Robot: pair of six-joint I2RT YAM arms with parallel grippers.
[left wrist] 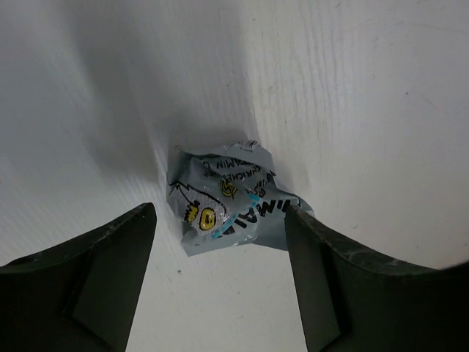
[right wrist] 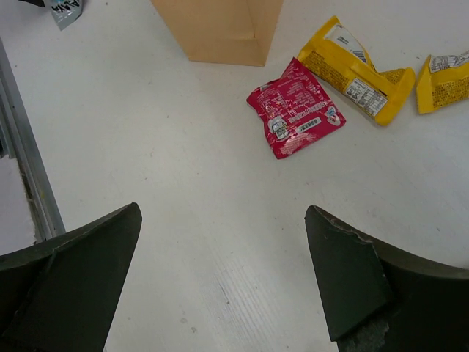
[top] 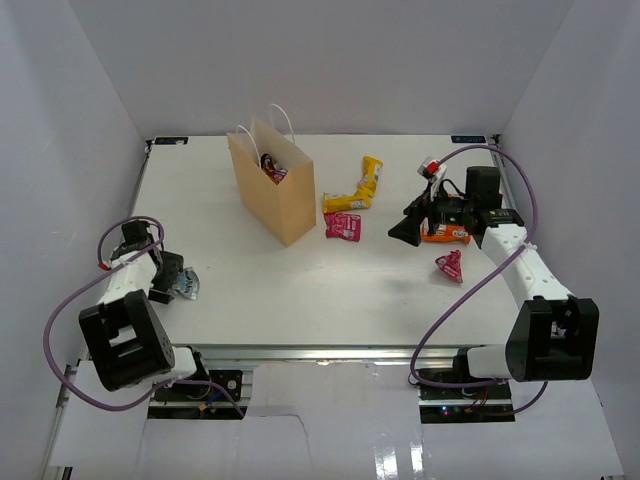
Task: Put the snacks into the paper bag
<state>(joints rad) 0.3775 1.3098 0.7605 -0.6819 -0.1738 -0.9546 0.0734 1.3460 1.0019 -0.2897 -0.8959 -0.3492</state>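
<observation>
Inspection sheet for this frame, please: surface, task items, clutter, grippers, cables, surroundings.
Surface: white table, flat.
Job's things: paper bag upright, dark packet showing inside; two yellow packets, pink packet, orange packet, magenta packet, silver packet lie outside.
Clutter: nothing seen.
Grippers: left gripper open, straddling the silver packet; right gripper open, empty, by the orange packet.
Cables: purple cables loop off both arms.
Surroundings: white walls on three sides.

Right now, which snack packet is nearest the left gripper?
The crumpled silver packet, between the left gripper's open fingers; yellow packets, pink packets and the orange packet lie right of the paper bag.
</observation>
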